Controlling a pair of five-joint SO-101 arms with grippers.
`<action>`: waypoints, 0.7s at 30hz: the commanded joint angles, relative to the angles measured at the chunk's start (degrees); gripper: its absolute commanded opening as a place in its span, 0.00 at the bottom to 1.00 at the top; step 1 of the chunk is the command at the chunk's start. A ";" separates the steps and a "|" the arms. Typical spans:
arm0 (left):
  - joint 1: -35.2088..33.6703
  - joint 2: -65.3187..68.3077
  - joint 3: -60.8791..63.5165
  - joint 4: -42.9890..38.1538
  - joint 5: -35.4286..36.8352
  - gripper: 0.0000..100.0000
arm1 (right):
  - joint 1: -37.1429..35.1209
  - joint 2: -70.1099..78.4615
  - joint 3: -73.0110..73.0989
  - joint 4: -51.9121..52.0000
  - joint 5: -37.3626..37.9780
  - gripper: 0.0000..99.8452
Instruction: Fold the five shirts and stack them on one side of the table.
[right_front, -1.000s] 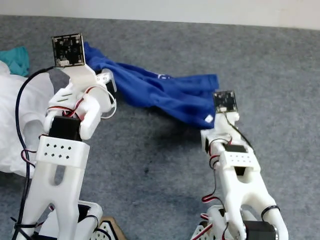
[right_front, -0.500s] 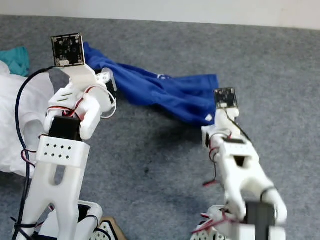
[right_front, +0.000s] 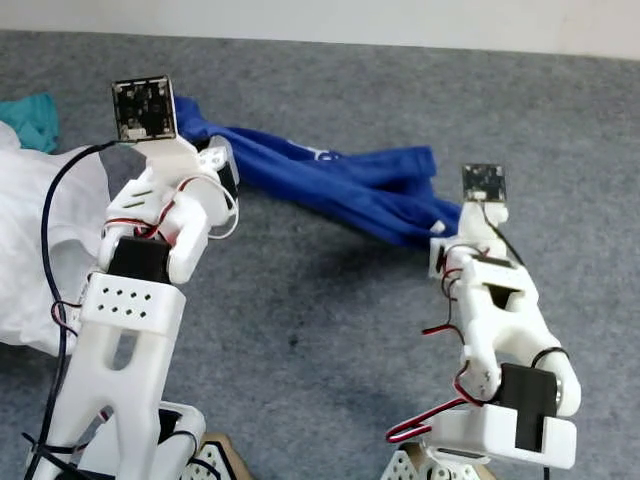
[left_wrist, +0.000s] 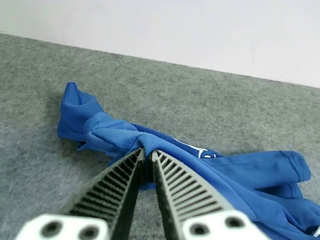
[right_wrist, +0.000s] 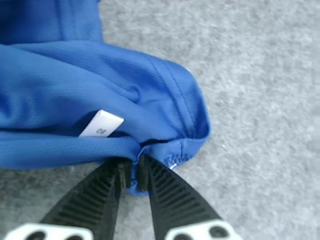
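The blue shirt (right_front: 340, 185) carries a small patch of white print (left_wrist: 192, 148) near its middle, too small and creased to read. A white sewn-in label (right_wrist: 101, 123) sits on a fold near one end; its dark marking is too faint to make out. The shirt is bunched into a long, twisted band across the far middle of the grey felt table top (right_front: 320, 330), running from one arm's wrist to the other's.

The left gripper (left_wrist: 147, 152) is closed on a raised fold of the blue fabric. Its ribbed fingers (left_wrist: 120, 180) are nearly together, with only the thin cloth pinched between their tips. Beyond that pinch, a crumpled end of the shirt lies on the felt, and the rest trails off toward the other arm.

The right gripper (right_wrist: 131, 167) is likewise clamped tight. Its dark ribbed fingers (right_wrist: 165, 190) meet on the stitched hem at the shirt's rounded corner, just beside the white label. The cloth above the tips folds back over itself in smooth layers.

In the high view, a shadow falls on the felt below the shirt's right end. A heap of white garment (right_front: 40, 230) lies at the table's left edge beside the left arm. A scrap of teal cloth (right_front: 30, 115) is behind it. A pale wall (right_front: 400, 20) borders the far side of the table.
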 joint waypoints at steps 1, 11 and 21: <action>-0.48 -1.89 -2.59 -1.67 0.44 0.01 | 3.47 -6.29 -1.71 3.30 -0.09 0.01; -4.97 -2.07 -5.32 -1.58 5.63 0.01 | 7.96 -33.45 -1.71 12.88 -0.44 0.01; -6.90 -2.24 -12.18 -1.23 5.80 0.01 | 1.71 -58.07 -2.42 25.71 -2.02 0.01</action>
